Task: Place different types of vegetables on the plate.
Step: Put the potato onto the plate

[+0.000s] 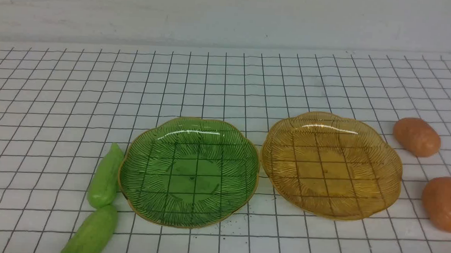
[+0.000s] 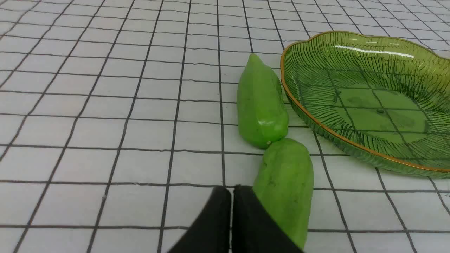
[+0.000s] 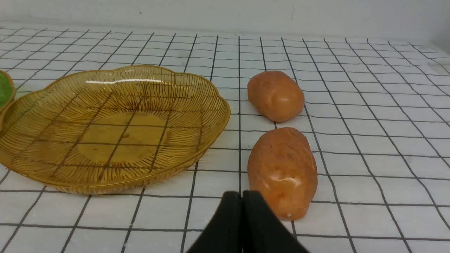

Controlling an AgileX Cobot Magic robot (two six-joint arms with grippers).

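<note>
Two light-green cucumber-like vegetables lie end to end left of the green glass plate (image 1: 191, 129): the farther one (image 1: 105, 176) (image 2: 260, 102) touches its rim, the nearer one (image 1: 91, 233) (image 2: 286, 184) lies by the front edge. Two orange-brown potato-like vegetables lie right of the amber glass plate (image 1: 335, 126) (image 3: 197, 88): a far one (image 1: 416, 136) (image 3: 276, 95) and a near one (image 1: 446, 204) (image 3: 282, 170). Both plates hold nothing. My left gripper (image 2: 232, 191) is shut, empty, held well above the table, short of the nearer cucumber. High above the table, short of the nearer potato, my right gripper (image 3: 242, 195) is shut and empty. Neither gripper shows in the front view.
Everything rests on a white table (image 1: 227, 84) with a black grid, and a pale wall (image 1: 231, 15) rises behind it. The two plates stand side by side, almost touching. Small dark specks lie in front of the green plate.
</note>
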